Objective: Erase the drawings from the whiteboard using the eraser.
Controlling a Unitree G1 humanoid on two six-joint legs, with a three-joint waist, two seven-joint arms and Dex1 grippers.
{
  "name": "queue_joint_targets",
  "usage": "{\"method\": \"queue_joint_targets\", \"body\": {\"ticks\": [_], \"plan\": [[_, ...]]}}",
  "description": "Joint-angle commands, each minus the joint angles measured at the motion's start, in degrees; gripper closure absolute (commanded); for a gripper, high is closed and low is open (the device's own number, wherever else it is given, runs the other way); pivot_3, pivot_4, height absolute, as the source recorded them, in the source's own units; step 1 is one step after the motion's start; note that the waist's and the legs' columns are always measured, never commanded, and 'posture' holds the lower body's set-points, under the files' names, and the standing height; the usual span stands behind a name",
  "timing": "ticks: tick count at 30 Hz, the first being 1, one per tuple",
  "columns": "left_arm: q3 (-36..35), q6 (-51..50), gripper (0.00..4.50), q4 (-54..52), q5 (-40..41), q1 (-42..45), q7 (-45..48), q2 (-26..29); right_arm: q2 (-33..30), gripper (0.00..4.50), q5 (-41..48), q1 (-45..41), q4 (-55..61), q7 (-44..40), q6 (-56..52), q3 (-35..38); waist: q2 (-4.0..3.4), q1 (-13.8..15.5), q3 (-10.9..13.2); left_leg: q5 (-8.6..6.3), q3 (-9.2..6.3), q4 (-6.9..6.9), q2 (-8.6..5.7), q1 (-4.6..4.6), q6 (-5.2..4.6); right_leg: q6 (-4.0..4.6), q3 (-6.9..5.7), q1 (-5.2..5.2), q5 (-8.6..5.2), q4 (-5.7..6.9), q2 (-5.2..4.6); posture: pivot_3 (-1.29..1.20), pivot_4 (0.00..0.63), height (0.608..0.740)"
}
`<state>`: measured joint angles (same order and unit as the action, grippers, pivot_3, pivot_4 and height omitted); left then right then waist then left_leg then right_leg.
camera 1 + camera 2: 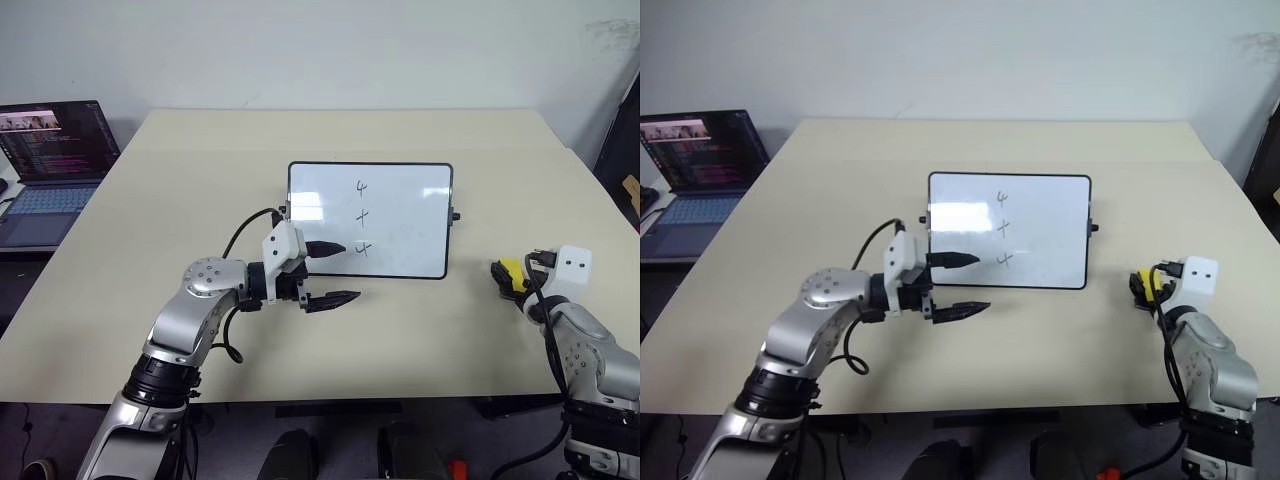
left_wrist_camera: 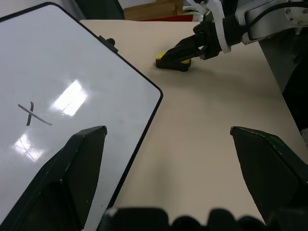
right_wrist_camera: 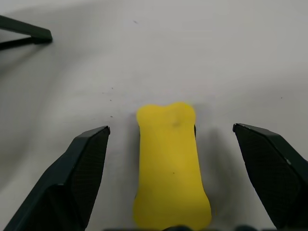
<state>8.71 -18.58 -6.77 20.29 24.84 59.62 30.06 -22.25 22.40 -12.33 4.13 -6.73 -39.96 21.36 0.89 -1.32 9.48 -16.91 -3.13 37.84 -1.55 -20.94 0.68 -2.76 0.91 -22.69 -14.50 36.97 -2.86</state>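
The whiteboard lies in the middle of the table, with the drawings, three small black marks, in a column down its centre. My left gripper is open at the board's near left corner. It points toward the right, with one finger over the board's edge and the other over the table. The yellow eraser lies on the table to the right of the board. My right gripper is open, one finger on each side of the eraser with a gap at both. The left wrist view shows one mark and the eraser.
An open laptop stands on a side surface at the far left. The beige table reaches to a wall at the back. Dark furniture stands past the table's right edge.
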Motion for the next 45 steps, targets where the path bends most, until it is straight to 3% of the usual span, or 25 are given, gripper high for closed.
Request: {"method": "queue_joint_targets", "body": {"ticks": [1, 4, 7, 14, 15, 20, 25, 31, 37, 45], "plan": [[-0.63, 0.21, 0.00, -2.80, 0.23, -0.33, -0.46, 0.37, -1.43, 0.03, -1.36, -1.49, -0.84, -0.58, 2.16, 0.35, 0.00, -0.10, 0.00, 0.00, 0.00, 0.00, 0.00, 0.00, 0.00, 0.00, 0.00, 0.00, 0.00, 0.00, 0.00, 0.00, 0.150, 0.740], [-0.57, -0.04, 0.00, -3.34, 0.30, -0.67, -0.64, 0.49, -1.75, 0.03, -2.19, -2.10, -2.12, -0.78, 2.63, 0.14, -0.01, -0.14, 0.00, 0.00, 0.00, 0.00, 0.00, 0.00, 0.00, 0.00, 0.00, 0.00, 0.00, 0.00, 0.00, 0.00, 0.150, 0.740], [-0.59, -0.36, 0.00, -3.89, 0.31, -1.00, -0.82, 0.59, -1.93, 0.63, -2.80, -2.15, -2.91, -0.72, 2.68, 0.33, 0.00, -0.15, 0.00, 0.00, 0.01, 0.00, 0.00, 0.00, 0.00, 0.00, 0.01, 0.00, 0.00, 0.01, -0.01, 0.00, 0.150, 0.740], [-0.42, -1.41, 0.00, -5.40, 0.23, -2.05, -1.89, 0.33, -0.90, 3.13, -3.14, -2.14, -3.09, -0.76, 2.84, 0.22, 0.00, -0.16, 0.00, 0.00, 0.00, 0.01, 0.00, 0.00, 0.00, 0.00, 0.02, 0.00, 0.00, 0.01, -0.01, 0.00, 0.150, 0.740], [-0.30, -1.47, 0.00, -5.57, 0.20, -2.27, -2.12, 0.28, -0.63, 3.30, -3.20, -2.27, -3.15, -0.64, 2.95, 0.05, -0.01, -0.18, 0.00, 0.00, 0.00, 0.01, 0.00, 0.00, 0.00, 0.00, 0.02, 0.00, 0.00, 0.01, -0.01, 0.00, 0.150, 0.740], [-2.32, -4.40, 0.00, -6.36, 0.34, -3.74, -6.02, 0.28, -0.16, 3.33, -3.75, -1.97, 0.08, -0.68, 4.12, -0.65, -0.01, -0.20, 0.00, 0.00, 0.00, 0.00, 0.00, 0.00, 0.00, 0.00, 0.04, 0.00, 0.00, 0.01, -0.02, 0.00, 0.150, 0.740], [-6.67, -7.13, 0.00, -6.89, -1.56, -5.92, -13.99, 0.97, -0.99, 3.33, -5.61, 3.44, 11.11, -1.74, 4.71, -3.89, -0.04, -0.22, 0.02, 0.00, -0.05, -0.01, 0.02, -0.01, 0.00, -0.01, 0.03, -0.02, 0.00, 0.01, -0.08, 0.00, 0.150, 0.740], [-9.69, -9.66, 0.00, -9.41, -3.61, -7.20, -24.39, -1.83, -1.00, 3.33, -10.48, 8.89, 23.88, -3.04, 5.77, -14.57, -0.03, -0.21, 0.03, -0.01, -0.05, 0.01, 0.00, -0.01, 0.00, -0.04, 0.02, -0.01, -0.02, 0.01, -0.19, 0.00, 0.150, 0.740], [-11.09, -12.84, 0.00, -10.72, -3.90, -4.32, -30.51, -4.06, -1.99, 3.33, -18.30, -1.75, 21.92, -5.45, 9.48, -26.25, -0.01, -0.39, 0.06, 0.01, -0.02, 0.07, -0.04, 0.02, 0.03, -0.06, -0.02, -0.03, -0.01, 0.05, -0.09, 0.00, 0.150, 0.740], [-11.96, -11.82, 0.00, -4.84, -5.72, 3.28, -33.84, -4.17, 4.62, 3.33, -23.32, -22.81, 0.94, -7.49, 17.92, -33.20, 0.03, -0.33, 0.09, 0.04, -0.06, 0.03, -0.07, 0.00, 0.10, -0.03, -0.04, -0.07, 0.01, 0.03, -0.08, 0.00, 0.150, 0.740]]}}
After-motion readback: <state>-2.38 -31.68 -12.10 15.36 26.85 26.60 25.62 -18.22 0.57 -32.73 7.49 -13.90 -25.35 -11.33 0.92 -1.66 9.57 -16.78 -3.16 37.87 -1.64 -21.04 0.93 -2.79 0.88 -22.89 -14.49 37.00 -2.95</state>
